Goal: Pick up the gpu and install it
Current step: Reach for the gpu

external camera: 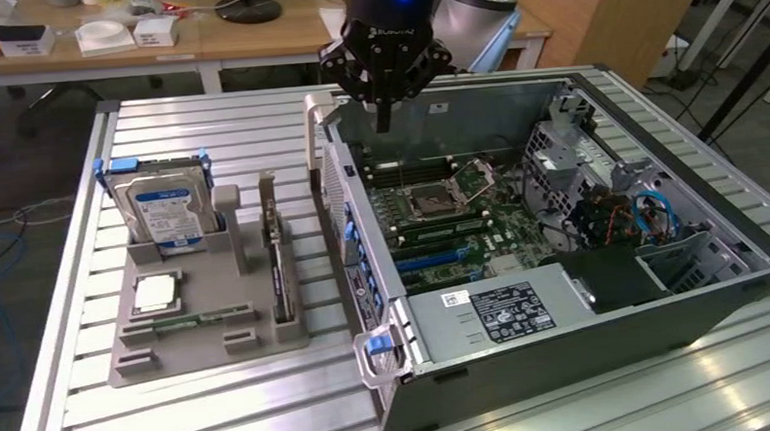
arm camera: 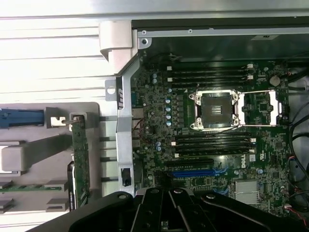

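Surface: slatted aluminium table (external camera: 225,125), carrying a grey tray (external camera: 170,359) on the exterior view's left and an open computer case (external camera: 599,347) on its right.
Room: a wooden desk (external camera: 241,37) stands behind the table with small white boxes on it; blue cables lie on the floor at the exterior view's left.
Gpu (external camera: 278,269): thin flat card, dark face, green board edge in the wrist view (arm camera: 80,164). It stands on edge in a slot along the side of the tray nearest the case, untouched.
Tray contents: a hard drive (external camera: 164,211) with a blue-white label stands upright at the far end; a square processor chip (external camera: 154,292) lies flat; a narrow green memory stick (external camera: 179,322) lies beside it.
Case contents: motherboard (external camera: 450,213) with an empty processor socket (arm camera: 215,111), and a power supply (external camera: 506,312) at the near end.
Gripper (external camera: 384,118): hangs above the far corner of the case, well apart from the gpu. Its fingers appear pressed together, holding nothing.
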Available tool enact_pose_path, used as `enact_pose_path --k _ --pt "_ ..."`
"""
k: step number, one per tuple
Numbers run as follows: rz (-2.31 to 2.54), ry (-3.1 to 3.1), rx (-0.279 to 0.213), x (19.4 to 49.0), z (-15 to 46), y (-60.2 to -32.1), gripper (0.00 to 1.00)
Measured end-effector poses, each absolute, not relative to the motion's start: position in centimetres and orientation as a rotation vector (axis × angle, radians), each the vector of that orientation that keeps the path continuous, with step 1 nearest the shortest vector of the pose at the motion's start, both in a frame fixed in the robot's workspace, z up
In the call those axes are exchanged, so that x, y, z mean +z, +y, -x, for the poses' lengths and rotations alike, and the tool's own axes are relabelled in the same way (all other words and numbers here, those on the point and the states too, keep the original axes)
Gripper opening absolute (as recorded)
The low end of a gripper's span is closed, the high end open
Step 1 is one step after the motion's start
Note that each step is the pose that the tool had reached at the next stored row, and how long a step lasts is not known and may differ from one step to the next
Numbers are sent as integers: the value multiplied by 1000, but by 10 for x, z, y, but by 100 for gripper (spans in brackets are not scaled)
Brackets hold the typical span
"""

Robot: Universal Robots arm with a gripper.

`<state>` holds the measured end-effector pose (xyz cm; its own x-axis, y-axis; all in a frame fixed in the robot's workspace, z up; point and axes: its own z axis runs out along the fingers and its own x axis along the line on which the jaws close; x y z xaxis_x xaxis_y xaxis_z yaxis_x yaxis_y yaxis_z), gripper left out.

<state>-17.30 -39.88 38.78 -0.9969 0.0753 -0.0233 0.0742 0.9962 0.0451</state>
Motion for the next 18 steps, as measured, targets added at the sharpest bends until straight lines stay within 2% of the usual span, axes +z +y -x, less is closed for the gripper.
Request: enact_pose_path --k 18 --pt "-117 3114 69 386 188 -399 11"
